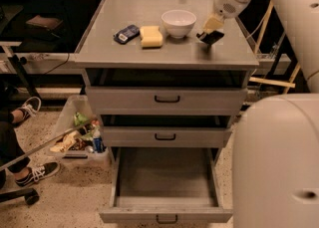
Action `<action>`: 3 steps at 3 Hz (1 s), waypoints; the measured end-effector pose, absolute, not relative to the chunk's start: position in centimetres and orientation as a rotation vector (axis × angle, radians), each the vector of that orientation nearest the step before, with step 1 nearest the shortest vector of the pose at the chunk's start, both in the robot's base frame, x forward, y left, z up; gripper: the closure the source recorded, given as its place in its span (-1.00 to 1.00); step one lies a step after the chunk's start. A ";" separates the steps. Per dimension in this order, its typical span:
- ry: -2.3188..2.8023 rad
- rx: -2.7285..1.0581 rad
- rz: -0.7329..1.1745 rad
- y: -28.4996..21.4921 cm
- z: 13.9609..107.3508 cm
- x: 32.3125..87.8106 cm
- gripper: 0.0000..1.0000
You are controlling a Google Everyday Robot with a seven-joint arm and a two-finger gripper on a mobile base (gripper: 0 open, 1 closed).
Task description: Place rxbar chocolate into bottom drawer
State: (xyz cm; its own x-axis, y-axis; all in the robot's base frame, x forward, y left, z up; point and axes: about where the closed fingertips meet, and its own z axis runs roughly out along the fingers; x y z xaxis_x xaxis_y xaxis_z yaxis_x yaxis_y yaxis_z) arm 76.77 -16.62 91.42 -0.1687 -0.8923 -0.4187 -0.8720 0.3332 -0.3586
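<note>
My gripper hangs over the right side of the grey cabinet top, just right of the white bowl. It is shut on the rxbar chocolate, a small dark flat bar that sticks out below the fingers, a little above the surface. The bottom drawer is pulled wide open at the foot of the cabinet, and its grey inside holds nothing. The two drawers above it are shut.
A white bowl, a yellow sponge block and a dark blue device sit on the top. A bin of rubbish and a person's shoes are on the floor at the left. My own arm body fills the lower right.
</note>
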 end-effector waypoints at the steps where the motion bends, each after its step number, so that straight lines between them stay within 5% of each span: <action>1: 2.003 -1.346 -0.202 -15.4 98.3 75.9 1.00; 3: 1.967 -1.234 -0.365 -18.1 102.9 65.5 1.00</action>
